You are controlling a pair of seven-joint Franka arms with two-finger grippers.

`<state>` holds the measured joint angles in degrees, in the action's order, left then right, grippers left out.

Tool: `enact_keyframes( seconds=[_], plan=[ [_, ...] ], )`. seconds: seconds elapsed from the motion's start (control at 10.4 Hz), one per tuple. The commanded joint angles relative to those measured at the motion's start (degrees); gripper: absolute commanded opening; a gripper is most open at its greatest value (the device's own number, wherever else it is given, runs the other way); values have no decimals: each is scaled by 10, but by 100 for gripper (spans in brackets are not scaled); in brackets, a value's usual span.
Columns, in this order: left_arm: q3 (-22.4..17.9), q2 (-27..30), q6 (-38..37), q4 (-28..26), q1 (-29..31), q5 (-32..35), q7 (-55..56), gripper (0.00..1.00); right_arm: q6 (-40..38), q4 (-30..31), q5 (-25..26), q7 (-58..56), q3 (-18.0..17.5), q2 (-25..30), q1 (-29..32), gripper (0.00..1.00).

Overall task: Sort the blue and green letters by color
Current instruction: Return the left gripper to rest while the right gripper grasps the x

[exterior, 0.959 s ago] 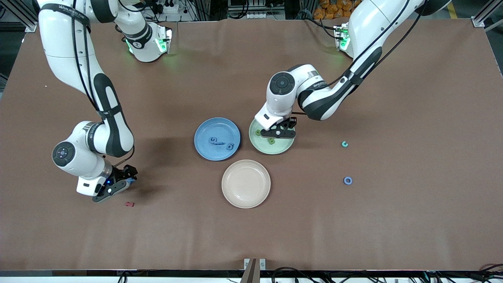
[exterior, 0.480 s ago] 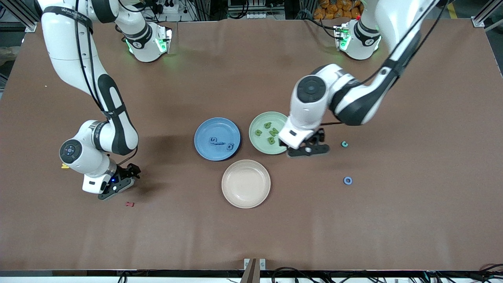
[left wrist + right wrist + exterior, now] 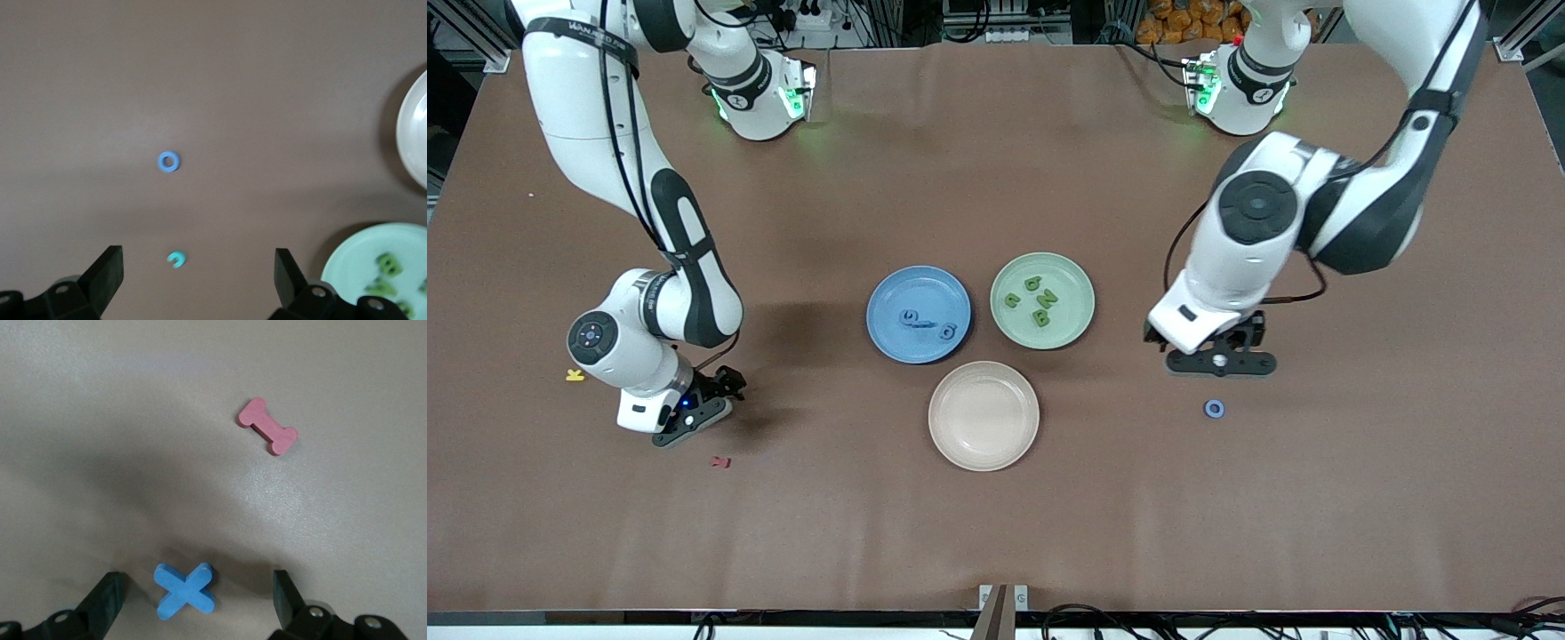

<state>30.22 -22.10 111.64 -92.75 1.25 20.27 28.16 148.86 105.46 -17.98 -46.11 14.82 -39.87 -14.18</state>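
Left gripper jaws open over teal C, blue ring near; right gripper jaws open around flat blue X, red bone near.

Your brown table carries blue plate, green plate, beige plate, blue O, yellow letter, red bone.

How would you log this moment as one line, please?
left gripper: open, over green letter | right gripper: open, over blue X | green plate: green letters | blue O: on table
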Motion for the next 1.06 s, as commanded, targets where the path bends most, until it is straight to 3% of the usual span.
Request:
enact_keyframes(
  seconds=[0.0, 0.1, 0.19, 0.58, 0.96],
  plan=[
    [-138, 98, -60, -9, -38, -117, -196, 100, 8, 15, 6, -9, -11, 14, 9, 78],
    [-156, 118, -81, -8, -36, -131, -222, 100, 9, 17, 6, -8, -11, 15, 7, 66],
    [-163, 136, -94, -8, -31, -144, -228, 100, 18, 22, 5, -5, -11, 16, 6, 62],
    [-175, 216, -193, -6, -29, -152, -230, 100, 20, 50, 3, 19, -11, 45, 4, 49],
    [-254, 243, -215, -6, -32, -184, -330, 100, 18, 50, 3, 22, -11, 52, 10, 38]
  ],
)
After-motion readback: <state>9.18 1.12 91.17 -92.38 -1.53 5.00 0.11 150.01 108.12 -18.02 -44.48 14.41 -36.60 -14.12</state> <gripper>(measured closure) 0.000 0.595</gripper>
